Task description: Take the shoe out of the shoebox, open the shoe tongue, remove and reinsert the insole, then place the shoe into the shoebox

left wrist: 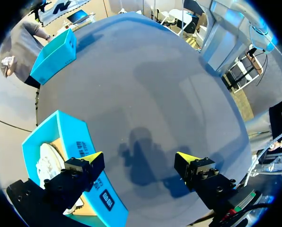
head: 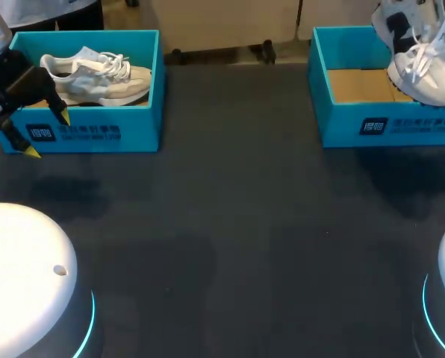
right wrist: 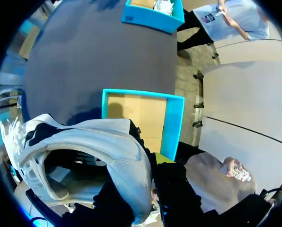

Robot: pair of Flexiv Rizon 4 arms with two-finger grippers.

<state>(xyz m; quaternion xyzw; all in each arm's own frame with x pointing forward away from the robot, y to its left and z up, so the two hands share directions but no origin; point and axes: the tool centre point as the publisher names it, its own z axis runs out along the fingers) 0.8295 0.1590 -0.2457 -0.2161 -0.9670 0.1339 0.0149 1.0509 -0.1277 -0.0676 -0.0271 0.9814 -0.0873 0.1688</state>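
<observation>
"Shoe point(head: 420, 60) on the right: where is it?"

"Up over the right shoebox point(head: 402, 123), tilted with the heel highest and the laces hanging loose. Whether the toe touches the box I cannot tell."

"And what has hold of it?"

"The right gripper point(right wrist: 146, 182). In the right wrist view it is clenched on the heel collar of the shoe point(right wrist: 98, 142), one finger inside the opening and one outside. The open right shoebox point(right wrist: 171, 123) lies ahead of it, cardboard floor showing."

"The left side?"

"The left gripper point(head: 47, 134) hangs just in front of the left shoebox point(head: 95, 130), over the dark table point(head: 237, 224). Its fingers are spread wide with only table between them. The left wrist view shows one yellow tip of the left gripper point(left wrist: 140, 158) over the wall of the left shoebox point(left wrist: 67, 137)."

"Anything in that box?"

"A second pale shoe point(head: 95, 78), resting on its sole, toe pointing towards the middle of the table."
</observation>
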